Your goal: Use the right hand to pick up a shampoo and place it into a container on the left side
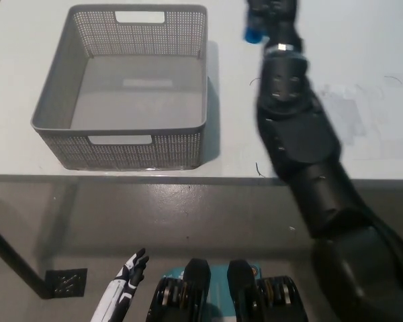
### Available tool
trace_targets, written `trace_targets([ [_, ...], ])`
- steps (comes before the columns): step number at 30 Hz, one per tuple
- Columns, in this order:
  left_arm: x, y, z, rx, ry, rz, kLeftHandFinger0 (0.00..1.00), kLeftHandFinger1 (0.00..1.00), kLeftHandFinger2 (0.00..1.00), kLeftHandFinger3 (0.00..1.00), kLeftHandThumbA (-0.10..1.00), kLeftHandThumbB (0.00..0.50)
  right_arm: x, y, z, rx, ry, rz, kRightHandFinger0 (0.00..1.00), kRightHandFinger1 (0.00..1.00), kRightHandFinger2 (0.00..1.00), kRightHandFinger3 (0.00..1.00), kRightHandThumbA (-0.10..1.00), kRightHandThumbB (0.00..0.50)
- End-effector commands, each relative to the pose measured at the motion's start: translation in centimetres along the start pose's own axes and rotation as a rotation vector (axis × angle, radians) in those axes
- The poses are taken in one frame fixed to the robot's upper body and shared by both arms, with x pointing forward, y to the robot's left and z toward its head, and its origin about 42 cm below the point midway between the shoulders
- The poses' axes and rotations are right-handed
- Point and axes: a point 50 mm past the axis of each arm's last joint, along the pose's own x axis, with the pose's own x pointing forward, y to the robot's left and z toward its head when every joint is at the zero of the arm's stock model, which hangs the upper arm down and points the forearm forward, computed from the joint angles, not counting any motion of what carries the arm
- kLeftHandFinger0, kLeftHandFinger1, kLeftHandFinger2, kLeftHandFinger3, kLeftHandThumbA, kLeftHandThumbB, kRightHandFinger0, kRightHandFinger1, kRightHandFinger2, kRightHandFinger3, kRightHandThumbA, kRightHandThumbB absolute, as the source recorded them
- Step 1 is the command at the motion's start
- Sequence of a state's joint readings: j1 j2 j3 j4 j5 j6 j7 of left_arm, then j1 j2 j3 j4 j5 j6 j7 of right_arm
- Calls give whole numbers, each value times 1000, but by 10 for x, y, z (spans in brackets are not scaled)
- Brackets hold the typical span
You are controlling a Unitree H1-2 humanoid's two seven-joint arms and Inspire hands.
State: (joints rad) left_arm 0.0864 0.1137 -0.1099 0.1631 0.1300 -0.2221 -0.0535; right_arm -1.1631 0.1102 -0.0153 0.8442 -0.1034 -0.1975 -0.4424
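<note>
- One table (363,40), white top, front edge running across the middle of the view; grey floor below it.
- One basket (188,87), grey, perforated walls, roughly square, on the table's left half. Two handle slots visible, one in the far wall and one in the near wall. Nothing inside; a pale patch of light on its floor.
- One shampoo (254,33), seen only in part: a blue end sticking out beside the right hand at the top of the view, blurred. The rest is hidden by the hand or cut by the picture's edge.
- Right hand (272,13), black, at the top edge, just right of the basket's far right corner and not over the basket. It is closed around the shampoo; the fingers themselves are too blurred and cropped to make out.
- Right arm stretches from the lower right corner diagonally up across the table's middle, covering part of the tabletop.
- Shampoo appears held above the table rather than resting on it; contact with the surface cannot be told.
- Left hand (129,274), white with dark fingertips, rests low at the lower left, in front of the table and below its edge, fingers spread, holding nothing.
- A few thin dark marks and a faint grey smudge on the tabletop right of the arm.
</note>
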Motion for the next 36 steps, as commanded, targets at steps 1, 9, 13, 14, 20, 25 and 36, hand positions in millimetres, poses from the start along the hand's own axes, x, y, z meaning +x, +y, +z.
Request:
trace_targets([
  [1,0,-1,6,16,-36,-12,1000,1000,1000,1000,1000,262,8,54,53,15,-84,56,0,79,579,656,-100,160],
  [9,-2,-9,5,12,-28,-38,1000,1000,1000,1000,1000,267,-22,105,30,13,-23,167,0,207,651,729,-100,149],
  [13,1,-12,8,10,-38,-55,1000,1000,1000,1000,1000,261,-35,124,23,14,25,201,0,209,672,756,-100,125],
  [14,2,-12,9,13,-43,-57,1000,1000,1000,1000,1000,254,-38,128,20,-1,33,211,0,210,671,755,-100,124],
  [20,8,-11,16,36,-73,-66,1000,1000,1000,1000,1000,231,-52,135,2,-13,68,240,0,90,584,609,-100,137],
  [25,10,-9,19,29,-77,-73,1000,1000,1000,1000,1000,248,-56,127,-17,-35,138,249,0,284,755,766,-100,142],
  [36,11,-7,23,47,-77,-98,1000,1000,1000,1000,1000,256,-57,111,-41,-97,167,505,1000,1000,1000,1000,900,372],
])
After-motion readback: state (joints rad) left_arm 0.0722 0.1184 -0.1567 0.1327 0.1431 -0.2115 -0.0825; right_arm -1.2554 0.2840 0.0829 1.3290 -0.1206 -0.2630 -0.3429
